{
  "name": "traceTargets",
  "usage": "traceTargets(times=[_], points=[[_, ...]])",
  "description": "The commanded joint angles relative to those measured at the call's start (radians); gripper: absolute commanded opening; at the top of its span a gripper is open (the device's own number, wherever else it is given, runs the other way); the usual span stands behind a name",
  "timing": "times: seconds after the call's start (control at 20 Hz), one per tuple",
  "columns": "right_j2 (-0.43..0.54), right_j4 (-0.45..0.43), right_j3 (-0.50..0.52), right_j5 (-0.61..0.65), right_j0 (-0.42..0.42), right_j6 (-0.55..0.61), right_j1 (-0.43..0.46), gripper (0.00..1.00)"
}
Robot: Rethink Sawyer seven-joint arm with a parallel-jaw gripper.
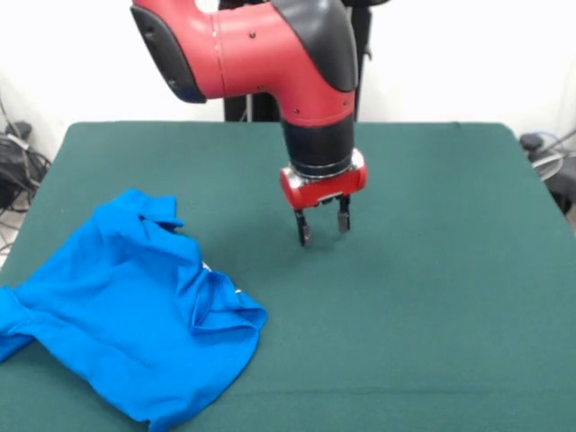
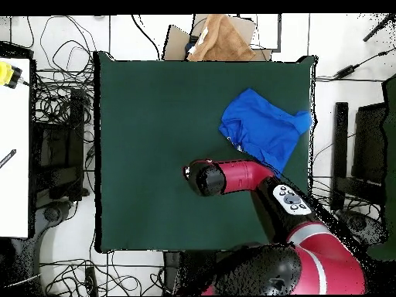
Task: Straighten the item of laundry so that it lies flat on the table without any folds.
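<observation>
The item of laundry (image 1: 126, 310) is a bright blue T-shirt lying crumpled at the table's near left in the front view, with folds across its middle and a sliver of white print showing at a crease. From overhead the shirt (image 2: 263, 128) lies near the table's right edge. My gripper (image 1: 323, 226) hangs open over bare green cloth, to the right of the shirt and apart from it, nothing between its fingers. In the overhead view the arm (image 2: 232, 176) covers the gripper. The table (image 1: 432, 297) is dark green.
Cables and dark equipment lie off both table sides (image 1: 18, 166). A brown cardboard piece (image 2: 220, 39) sits beyond the table's top edge in the overhead view. A white bench (image 2: 14, 147) stands at the left.
</observation>
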Motion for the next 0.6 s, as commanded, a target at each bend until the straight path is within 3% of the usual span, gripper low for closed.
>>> traceTargets(times=[0.05, 0.3, 0.6], points=[[-0.039, 0.130, 0.035, 0.063, 0.045, 0.238, -0.198, 1.00], [-0.053, 0.233, -0.088, 0.353, 0.081, 0.176, -0.302, 1.00], [-0.050, 0.248, -0.223, 0.520, 0.086, 0.117, -0.299, 1.00]])
